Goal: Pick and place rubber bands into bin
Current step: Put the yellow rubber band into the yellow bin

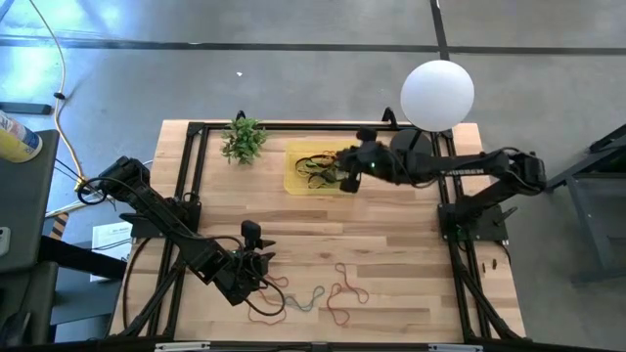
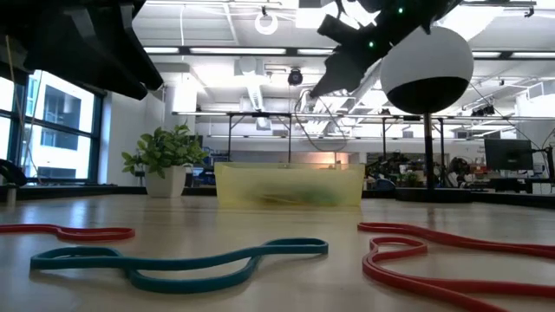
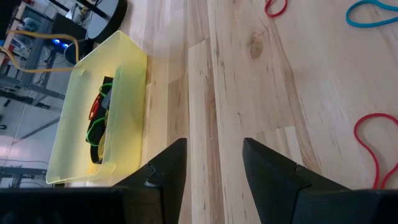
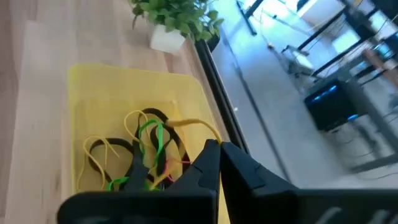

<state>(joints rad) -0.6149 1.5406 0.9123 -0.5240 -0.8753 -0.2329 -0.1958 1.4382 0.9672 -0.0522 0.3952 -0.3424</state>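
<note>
Seen from above, a wooden table (image 1: 391, 244) holds two dark robot arms. The left gripper (image 1: 256, 266) sits low near the front edge, its fingers (image 3: 168, 171) spread apart with nothing between them. Just beside it, toward the right, loose rubber bands (image 1: 328, 293) lie flat on the wood: red ones, a teal one (image 2: 173, 260) and more red. Farther back and well apart from this gripper stands a small green plant (image 1: 244, 139). Right of the plant, the translucent yellow bin (image 1: 298, 178) holds a tangle of black, green, yellow and red bands. The right gripper (image 1: 344, 174) hovers directly over the bin, fingers (image 4: 208, 165) pressed together; a yellow band (image 4: 193, 124) drapes at its tips.
</note>
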